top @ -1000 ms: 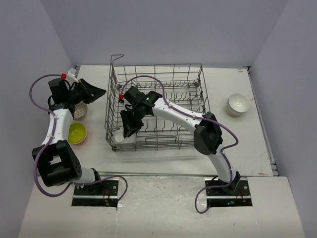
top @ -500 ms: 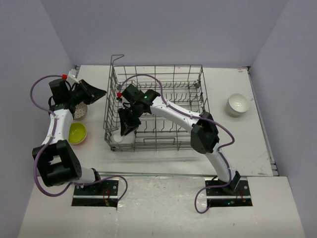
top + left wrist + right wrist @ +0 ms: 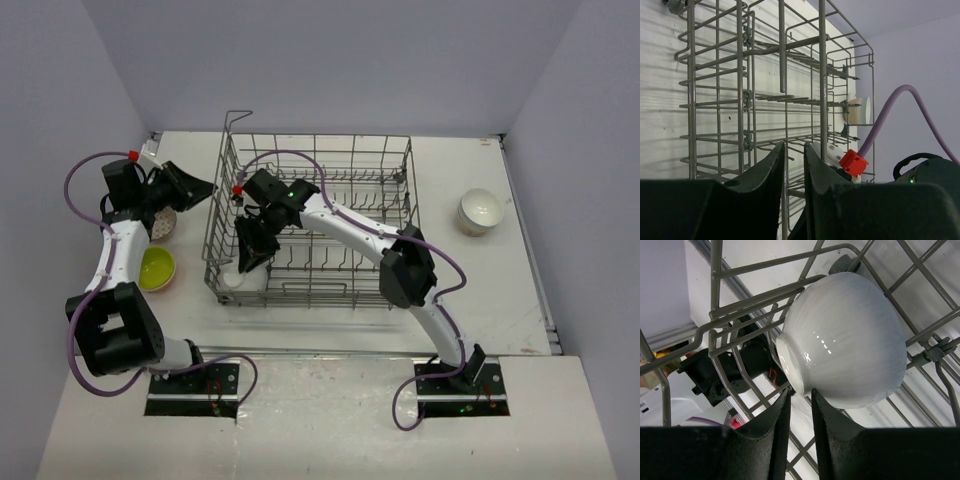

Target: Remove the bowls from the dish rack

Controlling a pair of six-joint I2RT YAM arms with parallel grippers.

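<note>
The dish rack (image 3: 330, 165), a grey wire basket, sits skewed in the middle of the table. A white bowl (image 3: 845, 340) lies on its side in the rack's near-left corner (image 3: 240, 282). My right gripper (image 3: 800, 391) reaches into that corner (image 3: 250, 260), its narrow jaws shut on the bowl's foot ring. My left gripper (image 3: 205, 186) is at the rack's left wall. In the left wrist view a vertical wire of the rack (image 3: 745, 100) runs between its nearly shut fingers (image 3: 794, 145).
A yellow-green bowl (image 3: 157, 268) and a speckled bowl (image 3: 162, 222) stand on the table left of the rack, under the left arm. Another white bowl (image 3: 479, 211) stands at the right. The right arm's red-tipped wrist (image 3: 854, 162) shows through the rack wires.
The rack has slid a little to the left and turned slightly, along with the right gripper and the white bowl. The left gripper has stayed at the rack's left wall.
</note>
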